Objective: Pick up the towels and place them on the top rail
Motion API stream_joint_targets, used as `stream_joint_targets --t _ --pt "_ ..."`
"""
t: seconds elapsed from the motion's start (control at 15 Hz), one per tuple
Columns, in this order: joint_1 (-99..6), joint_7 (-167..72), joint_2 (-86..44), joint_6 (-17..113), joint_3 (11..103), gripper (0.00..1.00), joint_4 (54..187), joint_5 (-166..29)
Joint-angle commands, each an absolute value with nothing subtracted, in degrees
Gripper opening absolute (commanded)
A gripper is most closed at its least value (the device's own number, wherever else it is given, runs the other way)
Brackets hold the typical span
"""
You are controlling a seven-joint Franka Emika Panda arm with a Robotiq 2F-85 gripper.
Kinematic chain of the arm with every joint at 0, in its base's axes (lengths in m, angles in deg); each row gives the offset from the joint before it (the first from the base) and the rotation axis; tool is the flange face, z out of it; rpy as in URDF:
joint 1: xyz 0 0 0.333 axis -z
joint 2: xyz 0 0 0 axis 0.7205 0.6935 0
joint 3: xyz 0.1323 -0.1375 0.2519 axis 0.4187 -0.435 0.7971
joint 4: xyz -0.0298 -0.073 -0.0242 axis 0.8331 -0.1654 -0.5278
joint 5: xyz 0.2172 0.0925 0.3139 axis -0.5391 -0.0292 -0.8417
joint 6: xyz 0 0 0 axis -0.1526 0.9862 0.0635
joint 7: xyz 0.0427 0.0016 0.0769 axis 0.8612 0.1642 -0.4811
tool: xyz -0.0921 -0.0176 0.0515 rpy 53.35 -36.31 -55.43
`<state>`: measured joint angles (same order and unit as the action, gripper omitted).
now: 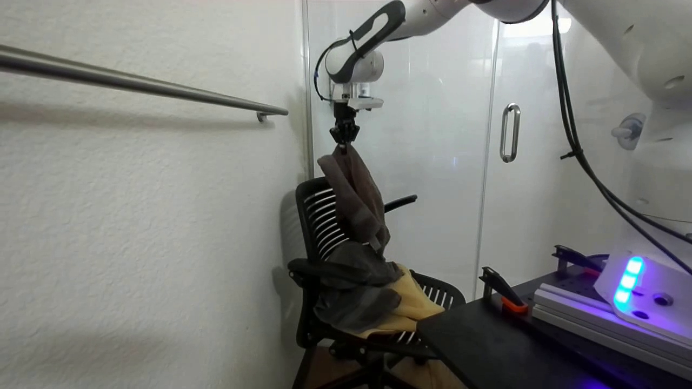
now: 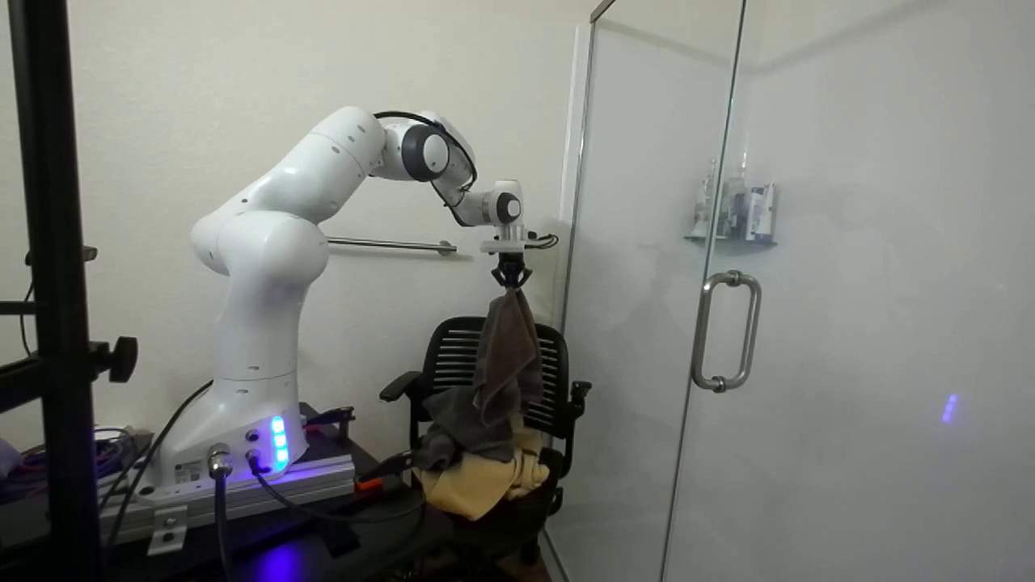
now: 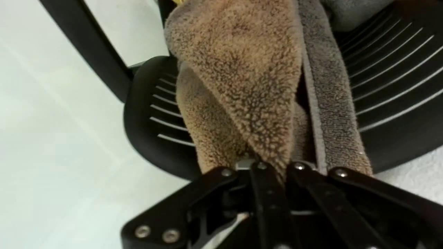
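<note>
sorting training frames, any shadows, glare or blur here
In an exterior view, the top rail casts a shadow on the wall and glare whitens the upper glass door; in an exterior view, blue lights reflect in the black tabletop; in the wrist view, the brown towel looks crisp, the pale background blurred, washed out.

A bathroom; glass shower door (image 2: 841, 453); shelved bottles (image 2: 736, 212).

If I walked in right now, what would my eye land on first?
Probably the big white robot arm stretched over a black chair, its fingers pinching a hanging grey-brown towel. Below, dark grey cloth and mustard cloth lie heaped on the chair. The silver rail along the wall might come next.
</note>
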<state>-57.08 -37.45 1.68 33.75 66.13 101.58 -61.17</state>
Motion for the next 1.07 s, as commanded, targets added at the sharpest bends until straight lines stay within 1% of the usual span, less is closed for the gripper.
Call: stream_joint_targets --t 0.0,0.13,0.33,0.53,0.6,0.73,0.8,0.93,1.0 --pt "-61.56 -47.22 -5.2 30.31 61.39 0.02 101.49 -54.61" --pt "-63.69 -52.66 -7.53 29.43 59.59 0.02 100.22 -49.63" --pt "-66.06 -59.68 -9.95 31.48 57.67 0.02 100.25 -42.52" --pt "-65.76 -60.35 -10.25 29.18 58.83 0.02 99.93 -43.47" --pt "-65.72 -60.04 -9.85 30.48 58.8 0.07 99.5 -43.12" --pt "-65.77 -60.24 -9.67 30.18 58.82 0.07 99.53 -43.19" --pt "-65.77 -60.27 -9.61 30.17 58.82 0.02 99.56 -43.19" --pt "-64.28 -57.54 -9.97 34.39 60.39 0.02 102.31 -46.09" --pt "-63.07 -54.47 -10.48 39.65 61.38 0.02 104.06 -47.53"
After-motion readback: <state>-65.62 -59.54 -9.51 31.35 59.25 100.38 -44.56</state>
